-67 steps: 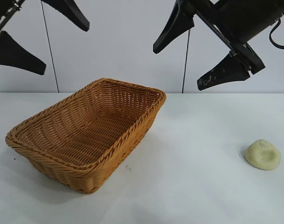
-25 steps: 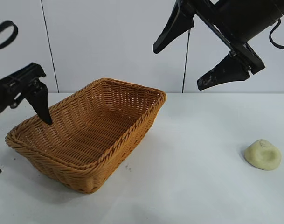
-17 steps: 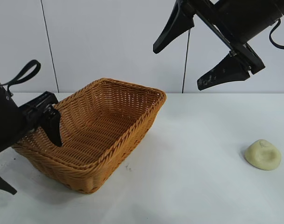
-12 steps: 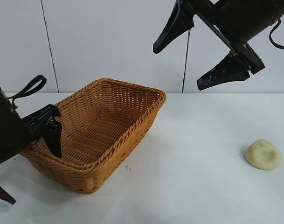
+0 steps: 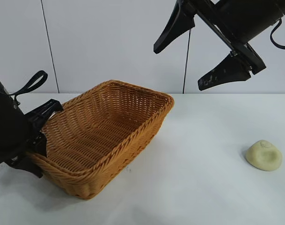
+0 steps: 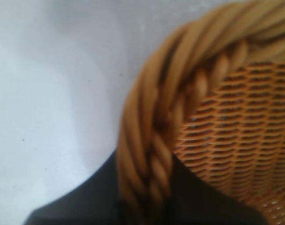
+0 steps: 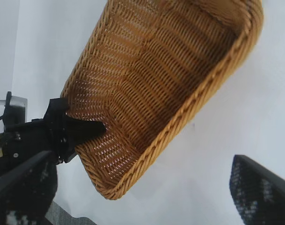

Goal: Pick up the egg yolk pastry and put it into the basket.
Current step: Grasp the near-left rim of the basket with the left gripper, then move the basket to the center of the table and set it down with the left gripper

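Two black arms work over a plain white surface (image 5: 193, 187) backed by pale wall panels (image 5: 114, 42) with thin dark seams. At the near-left, the left gripper (image 5: 37, 150) has its fingers clamped on the braided rim of the basket (image 5: 109, 126), one finger inside, one outside. Well apart, the egg yolk pastry (image 5: 264, 155) sits at the far right. Overhead, the right gripper (image 5: 191, 56) hangs with fingers spread wide.

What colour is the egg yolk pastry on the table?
Pale yellow-cream; the egg yolk pastry shows best in the exterior view.
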You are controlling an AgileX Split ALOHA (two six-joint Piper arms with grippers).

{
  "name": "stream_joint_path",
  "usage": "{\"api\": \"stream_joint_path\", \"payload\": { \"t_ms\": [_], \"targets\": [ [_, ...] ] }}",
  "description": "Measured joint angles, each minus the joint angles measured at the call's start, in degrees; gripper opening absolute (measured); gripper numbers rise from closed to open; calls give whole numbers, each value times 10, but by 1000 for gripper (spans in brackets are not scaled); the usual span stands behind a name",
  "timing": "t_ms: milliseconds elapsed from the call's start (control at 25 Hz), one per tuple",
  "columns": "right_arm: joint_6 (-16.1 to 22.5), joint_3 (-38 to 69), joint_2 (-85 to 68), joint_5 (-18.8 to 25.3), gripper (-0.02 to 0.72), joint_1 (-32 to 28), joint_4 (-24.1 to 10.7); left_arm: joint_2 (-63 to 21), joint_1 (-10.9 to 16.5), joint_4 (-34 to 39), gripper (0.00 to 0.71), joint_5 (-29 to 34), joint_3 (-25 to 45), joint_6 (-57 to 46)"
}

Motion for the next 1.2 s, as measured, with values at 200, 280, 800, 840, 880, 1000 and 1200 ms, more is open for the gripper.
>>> {"api": "stream_joint_path", "payload": {
  "t_ms": [200, 280, 800, 840, 880, 1000, 1200],
  "targets": [
    [0, 0, 0, 0, 694, 0, 0, 1, 9, 3, 111, 62, -68, 63],
    [0, 0, 0, 0, 694, 0, 0, 2, 19, 4, 111, 90, -98, 108],
    [0, 0, 0, 6, 694, 0, 0, 95, 73, -91, 111, 277, -274, 465],
    [0, 0, 0, 6, 694, 0, 0, 108, 73, -93, 111, 292, -293, 481],
    [0, 0, 0, 7, 694, 0, 0, 120, 73, -94, 111, 307, -312, 498],
    [0, 0, 0, 8, 694, 0, 0, 149, 73, -93, 111, 344, -361, 541],
    [0, 0, 0, 8, 694, 0, 0, 176, 73, -92, 111, 358, -385, 567]
  ]
}}
